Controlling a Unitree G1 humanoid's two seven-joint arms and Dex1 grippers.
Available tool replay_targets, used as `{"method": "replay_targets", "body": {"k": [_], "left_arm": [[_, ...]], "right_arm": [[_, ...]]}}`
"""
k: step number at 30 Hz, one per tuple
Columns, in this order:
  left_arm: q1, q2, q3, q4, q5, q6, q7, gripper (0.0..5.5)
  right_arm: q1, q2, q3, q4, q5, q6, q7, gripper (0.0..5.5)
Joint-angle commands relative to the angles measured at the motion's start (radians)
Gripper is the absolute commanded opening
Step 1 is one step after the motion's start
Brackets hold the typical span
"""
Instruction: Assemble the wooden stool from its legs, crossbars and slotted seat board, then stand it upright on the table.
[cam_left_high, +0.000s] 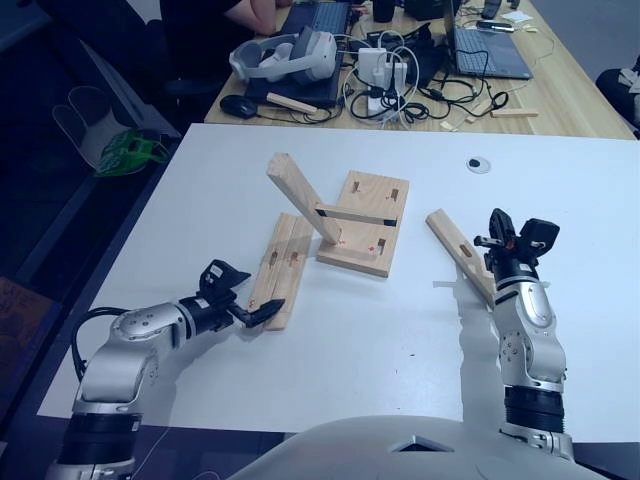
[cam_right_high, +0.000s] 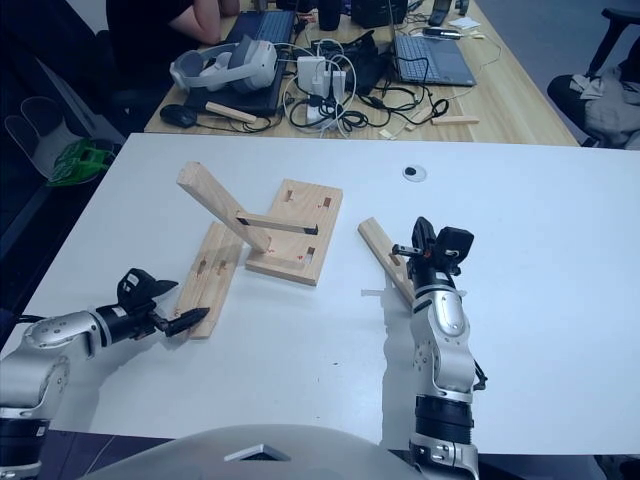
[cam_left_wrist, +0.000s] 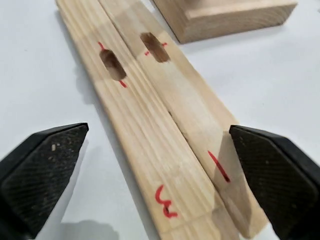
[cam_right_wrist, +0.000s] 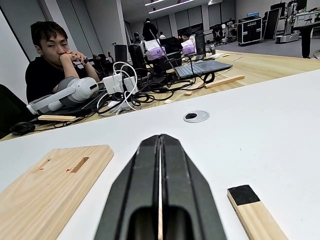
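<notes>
Two wooden legs (cam_left_high: 282, 262) lie side by side on the white table, each with a slot marked in red. My left gripper (cam_left_high: 248, 292) is open at their near ends; in the left wrist view its fingertips (cam_left_wrist: 42, 172) straddle both legs (cam_left_wrist: 165, 145). The slotted seat board (cam_left_high: 362, 222) lies flat at the centre, with a tilted leg (cam_left_high: 295, 190) and a black-tipped crossbar (cam_left_high: 355, 213) joined over it. A fourth leg (cam_left_high: 458, 255) lies to the right. My right gripper (cam_left_high: 498, 222) hovers just past that leg, shut on nothing, its fingers (cam_right_wrist: 160, 190) pressed together.
A round grey grommet (cam_left_high: 479, 163) sits in the table near the middle of its far edge. Behind the white table (cam_left_high: 560, 300) a wooden desk (cam_left_high: 570, 110) carries laptops, cables, a headset (cam_left_high: 285, 55) and spare wood pieces. The table's left edge drops off near the left arm.
</notes>
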Motion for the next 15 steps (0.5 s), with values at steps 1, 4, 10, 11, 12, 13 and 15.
{"method": "replay_targets", "body": {"k": [1,4,10,11,12,13,15], "left_arm": [[0.024,-0.001,-0.006,-0.048,-0.065,0.037,-0.048,5.23],[0.052,0.015,-0.012,-0.076,-0.117,0.086,-0.09,5.23],[0.067,0.041,-0.051,-0.095,-0.082,0.113,-0.072,5.23],[0.065,0.043,-0.06,-0.086,-0.063,0.109,-0.057,5.23],[0.063,0.047,-0.07,-0.079,-0.044,0.104,-0.047,5.23],[0.059,0.051,-0.083,-0.071,-0.019,0.1,-0.031,5.23],[0.041,0.054,-0.105,-0.065,0.031,0.106,0.018,5.23]], "right_arm": [[-0.012,-0.007,-0.004,0.011,0.001,-0.001,0.001,0.0],[-0.015,-0.008,-0.004,0.015,0.0,-0.001,0.001,0.0],[-0.02,-0.01,-0.002,0.019,-0.001,-0.003,0.001,0.0],[-0.021,-0.01,-0.002,0.019,-0.001,-0.003,0.001,0.0],[-0.021,-0.011,-0.003,0.019,-0.001,-0.003,0.001,0.0],[-0.021,-0.011,-0.003,0.019,-0.001,-0.003,0.0,0.0],[-0.021,-0.012,-0.003,0.019,-0.001,-0.003,0.001,0.0]]}}
